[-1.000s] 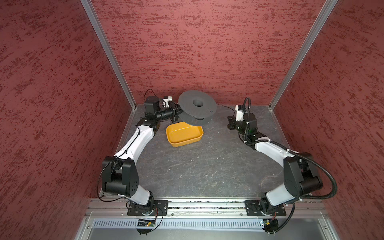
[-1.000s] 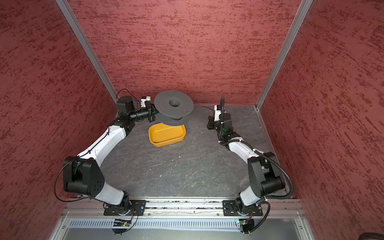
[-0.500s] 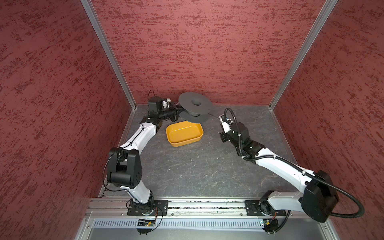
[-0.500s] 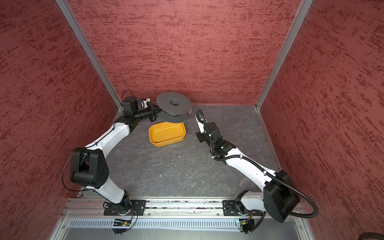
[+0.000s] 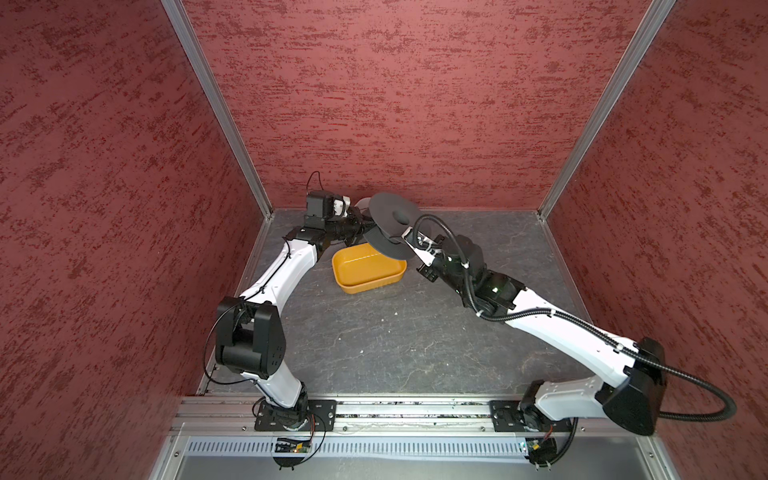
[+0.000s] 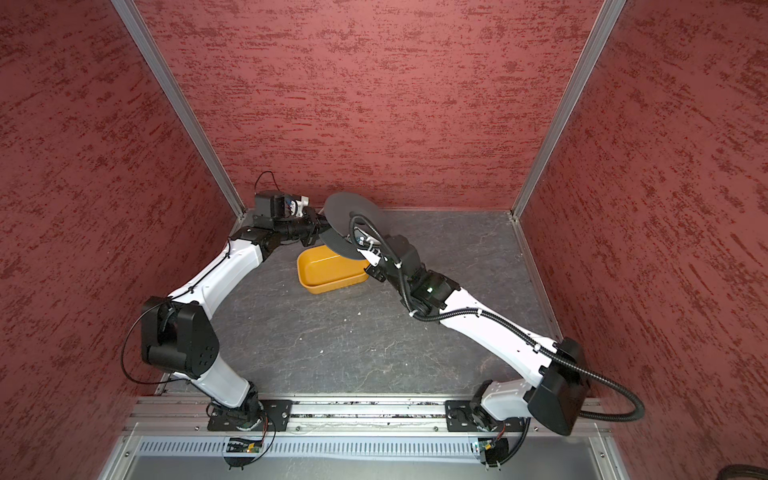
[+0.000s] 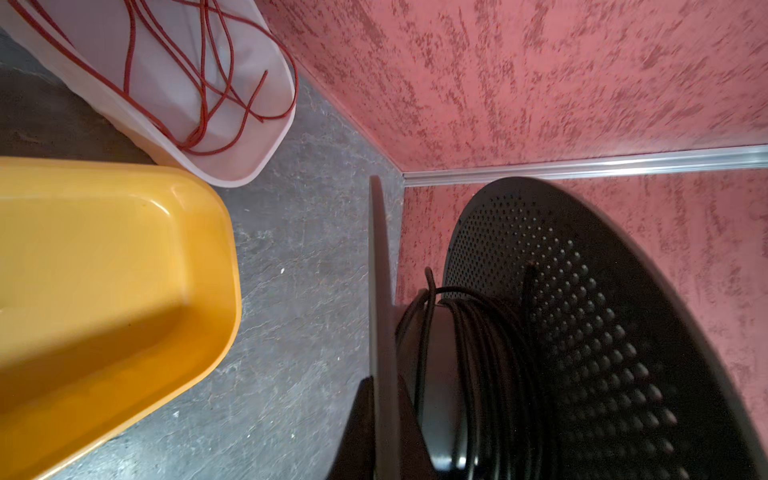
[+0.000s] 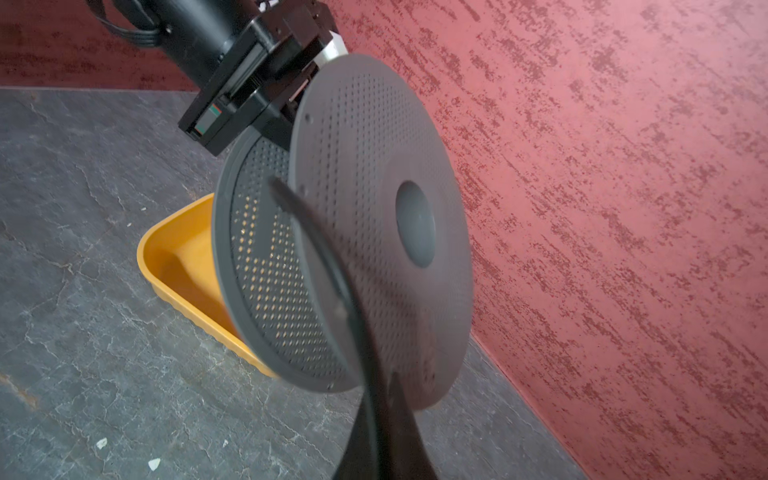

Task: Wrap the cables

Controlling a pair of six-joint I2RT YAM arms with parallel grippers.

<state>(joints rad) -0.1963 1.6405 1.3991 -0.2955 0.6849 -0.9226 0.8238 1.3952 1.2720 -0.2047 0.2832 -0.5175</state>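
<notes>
You now have the right end effector up against the spool, its tips at the gap between the two flanges. A second ago it sat well back toward the right rear of the tabletop, with a stretch of cable drawn out between it and the spool. Its fingers are together, and in the right wrist view a dark strand, the cable, runs from them up into that gap, so you appear to have it pinched.

The left end effector is clamped on one flange's rim and holds the spool off the tabletop, above the yellow tray. The spool is tipped more steeply than before. In the left wrist view many turns of cable already lie on the hub.

With the free stretch taken up, I judge you are laying a late turn. Keep the strand between the flanges so it does not slip over a rim.
</notes>
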